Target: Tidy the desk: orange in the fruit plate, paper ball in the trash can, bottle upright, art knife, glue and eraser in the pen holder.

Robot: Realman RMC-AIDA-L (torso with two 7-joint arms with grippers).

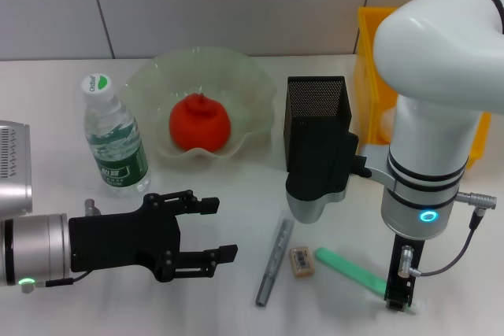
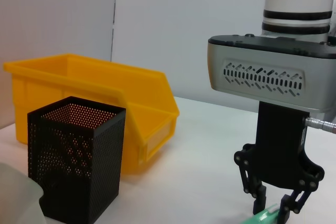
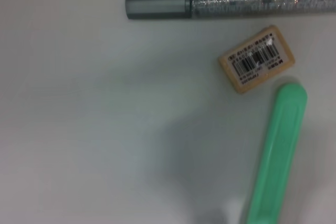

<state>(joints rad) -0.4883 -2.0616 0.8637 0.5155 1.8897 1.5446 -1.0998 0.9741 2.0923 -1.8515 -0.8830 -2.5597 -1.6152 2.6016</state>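
Desk [image 1: 228,289]: right end effector [image 2: 273,205] astride glue [image 1: 350,271].

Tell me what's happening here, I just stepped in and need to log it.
The right gripper is down on the desk at one end of the glue, apparently picking it up. The glitter pen and eraser lie beside it. The left gripper hovers open nearby. The orange sits in the fruit plate; the bottle stands upright.

Bright, even room light from overhead; soft shadows pool beneath the square black mesh cup [image 1: 316,120] on the plain white bench [image 1: 63,84]; the right wrist view looks slightly soft.
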